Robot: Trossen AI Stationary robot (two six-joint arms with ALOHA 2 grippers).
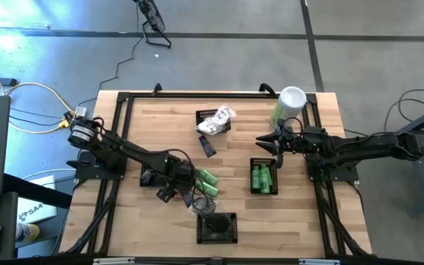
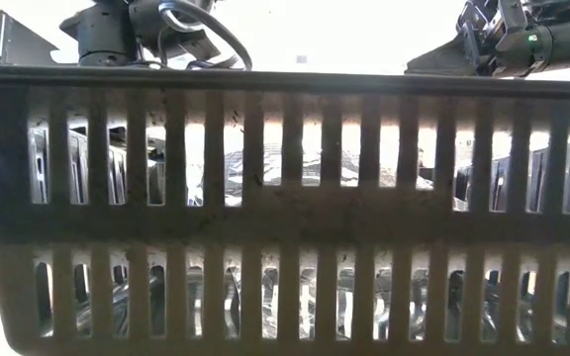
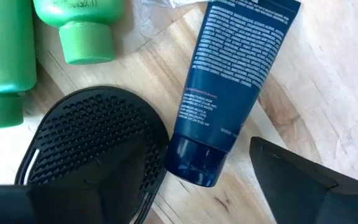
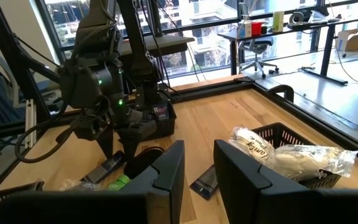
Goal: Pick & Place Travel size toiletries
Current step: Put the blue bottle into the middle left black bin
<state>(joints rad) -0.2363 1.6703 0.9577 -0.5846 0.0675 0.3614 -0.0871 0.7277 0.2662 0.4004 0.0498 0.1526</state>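
Observation:
My left gripper (image 1: 179, 186) is open and points down at the table's middle, beside two loose green bottles (image 1: 207, 181). In its wrist view the left gripper (image 3: 191, 199) stands over a round black ribbed piece (image 3: 98, 140) and the cap end of a dark blue tube (image 3: 229, 81); both lie flat on the wood, with the green bottles (image 3: 5, 62) close by. My right gripper (image 1: 266, 145) hovers open above the table's right half, near a basket of green bottles (image 1: 263, 177). Another dark tube (image 1: 207, 146) lies on the table. White crinkly packets (image 1: 219, 116) fill the far basket. My left gripper comes from above, with one finger (image 3: 48, 199) over the round black piece's edge (image 3: 135, 180) and the other finger (image 3: 309, 186) beside the tube's cap (image 3: 194, 165). Whether either finger touches them, I cannot tell.
A third black mesh basket (image 1: 217, 228) sits by the near edge, just below my left gripper; its wall (image 2: 285, 218) fills the low view. The tall pale-green canister (image 1: 288, 104) stands at the far right. A black frame (image 1: 124, 99) rims the table. Bare wood lies on the left.

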